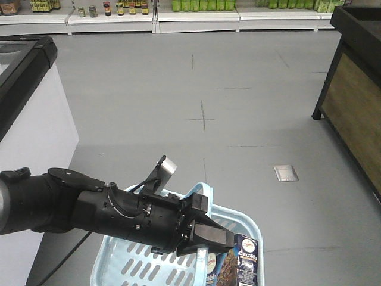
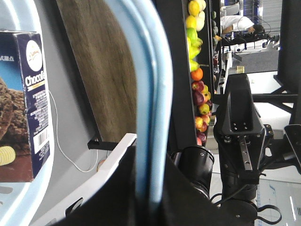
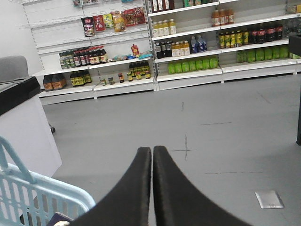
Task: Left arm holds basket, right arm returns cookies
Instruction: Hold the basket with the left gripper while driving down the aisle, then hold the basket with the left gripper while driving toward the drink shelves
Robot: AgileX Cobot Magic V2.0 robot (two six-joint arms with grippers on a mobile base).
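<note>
The light blue basket (image 1: 238, 217) hangs at the bottom of the front view, above the grey floor. My left gripper (image 1: 217, 238) is shut on its blue handle (image 2: 151, 94), which runs up between the jaws in the left wrist view. The cookies (image 1: 247, 257), a dark navy carton, stand inside the basket and show again at the left of the left wrist view (image 2: 26, 103). My right gripper (image 3: 152, 151) is shut on nothing, held just right of and above the basket rim (image 3: 33, 188). The right arm (image 2: 240, 117) shows beyond the handle.
A white chest cabinet with a black top (image 1: 30, 113) stands at the left. A wooden produce stand (image 1: 357, 101) holding fruit (image 2: 197, 70) is at the right. Stocked shelves (image 1: 196, 15) line the far wall. A metal floor plate (image 1: 286, 173) lies ahead.
</note>
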